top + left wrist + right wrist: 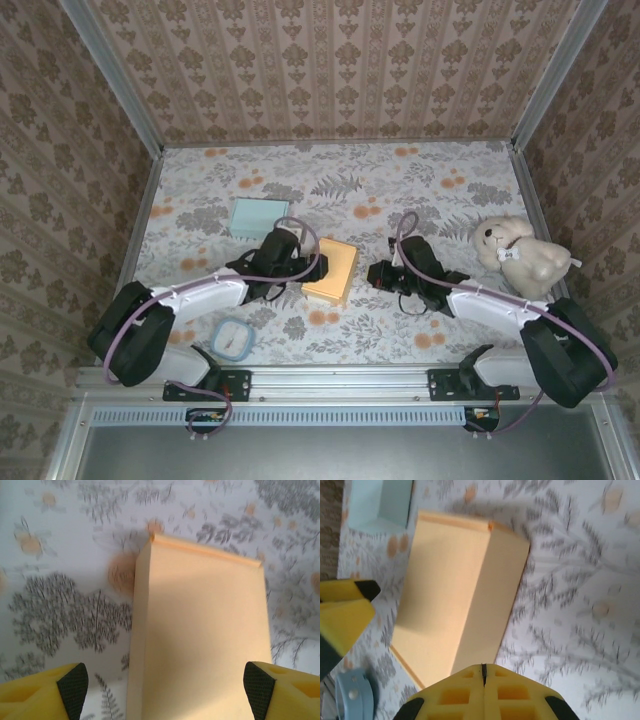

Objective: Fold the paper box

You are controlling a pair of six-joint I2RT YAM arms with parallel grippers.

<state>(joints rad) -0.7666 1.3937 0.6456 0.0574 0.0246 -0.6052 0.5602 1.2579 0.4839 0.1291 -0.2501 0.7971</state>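
Observation:
The orange paper box (pixel 332 270) lies closed on the floral table between the two arms. In the left wrist view the box (pixel 200 630) runs up the middle, and my left gripper (pixel 165 690) is open with its fingers (pixel 72 685) wide apart on either side of the box's near end, not touching it. My right gripper (pixel 382 275) sits just right of the box. In the right wrist view its yellow fingers (pixel 483 692) are pressed together, shut on nothing, with the box (pixel 455 600) just beyond them.
A light blue box (pixel 258 217) lies behind the left gripper. A round blue-rimmed object (pixel 234 338) rests near the front left. A white teddy bear (pixel 522 255) sits at the right. Patterned walls enclose the table.

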